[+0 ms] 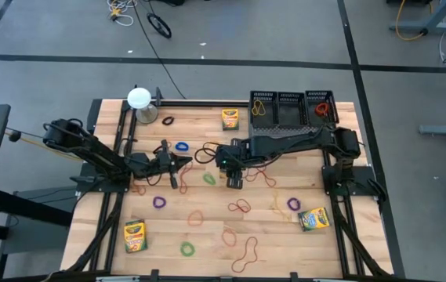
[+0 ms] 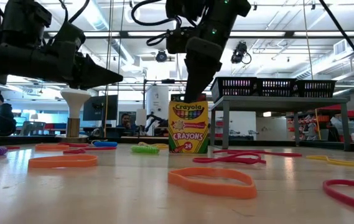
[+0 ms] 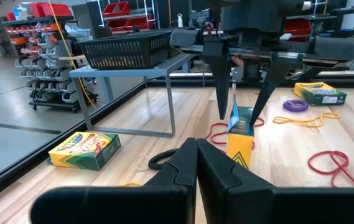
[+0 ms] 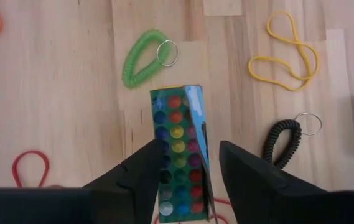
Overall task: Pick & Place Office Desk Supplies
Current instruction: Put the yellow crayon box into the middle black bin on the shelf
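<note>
A yellow-and-green crayon box (image 2: 188, 127) stands upright mid-table on its bottom end, its green top printed with coloured dots. My right gripper (image 4: 186, 165) is open and points down over it, one finger on each side of the box's top (image 3: 237, 118). My left gripper (image 1: 183, 163) hovers shut to the left of the box, its closed fingers (image 3: 196, 163) pointing at it. Three more crayon boxes lie flat (image 1: 230, 118) (image 1: 134, 235) (image 1: 313, 218). Several coloured rubber bands (image 1: 241, 207) (image 2: 212, 182) lie scattered on the wood. My right gripper comes from above, pointing down, and straddles the top of the upright crayon box (image 4: 164, 134). One finger (image 4: 140, 167) lies close against the box's side and the other stands off with a gap. Whether any finger touches the box, I cannot tell.
The black wire-mesh rack (image 1: 293, 108) sits on legs at the table's far right edge. A white round-topped object (image 1: 139, 99) stands at the far left. Coiled key cords, green (image 4: 140, 59) and black (image 4: 282, 142), lie near the standing box.
</note>
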Tool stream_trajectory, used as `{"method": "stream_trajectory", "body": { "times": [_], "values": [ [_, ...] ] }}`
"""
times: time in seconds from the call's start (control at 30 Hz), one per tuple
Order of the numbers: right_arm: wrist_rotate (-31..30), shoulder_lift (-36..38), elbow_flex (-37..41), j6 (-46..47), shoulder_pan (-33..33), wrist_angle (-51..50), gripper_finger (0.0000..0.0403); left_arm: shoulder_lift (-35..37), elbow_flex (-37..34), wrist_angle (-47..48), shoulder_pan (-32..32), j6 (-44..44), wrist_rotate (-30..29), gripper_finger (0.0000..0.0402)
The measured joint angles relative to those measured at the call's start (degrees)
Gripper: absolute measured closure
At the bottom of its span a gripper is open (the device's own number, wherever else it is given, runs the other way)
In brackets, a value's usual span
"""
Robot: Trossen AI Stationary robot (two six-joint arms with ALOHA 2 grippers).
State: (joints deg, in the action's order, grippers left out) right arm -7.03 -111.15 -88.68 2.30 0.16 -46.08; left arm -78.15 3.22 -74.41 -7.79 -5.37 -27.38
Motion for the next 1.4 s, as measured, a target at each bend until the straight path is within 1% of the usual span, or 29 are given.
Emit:
{"method": "stream_trajectory", "body": {
  "times": [0.13, 0.43, 0.63, 0.9, 1.07, 1.23, 1.4],
  "values": [
    [-0.02, 0.0, 0.04, -0.24, -0.13, 0.23, 0.0216, 0.0, 0.0, 0.05, 0.0, 0.0, -0.02, 0.0392],
    [-0.92, 0.38, 0.15, -0.28, -0.15, 0.56, 0.0157, 0.0, 0.0, 0.07, 0.0, -0.06, -0.01, 0.0392],
    [-1.01, 2.1, 0.3, -0.39, -0.15, 0.89, 0.0144, 0.0, 0.0, 0.2, 0.0, -0.13, -0.01, 0.0392],
    [-0.94, 3.58, 0.26, -0.35, -0.04, 2.05, 0.0144, 0.0, 0.02, 0.62, 0.0, -0.09, -0.02, 0.0392],
    [1.55, 2.09, 0.26, -1.13, -0.17, 1.71, 0.0148, 0.0, 0.02, 0.31, 0.0, -0.12, 0.0, 0.0392],
    [2.67, -0.24, 0.19, -1.84, -0.41, 2.18, 0.0172, 0.0, 0.02, 0.33, 0.0, -0.04, 0.0, 0.0392],
    [3.15, -1.4, 0.21, -2.95, -0.43, 1.51, 0.0216, 0.0, 0.02, 0.57, 0.0, -0.1, 0.0, 0.0392]
  ]
}}
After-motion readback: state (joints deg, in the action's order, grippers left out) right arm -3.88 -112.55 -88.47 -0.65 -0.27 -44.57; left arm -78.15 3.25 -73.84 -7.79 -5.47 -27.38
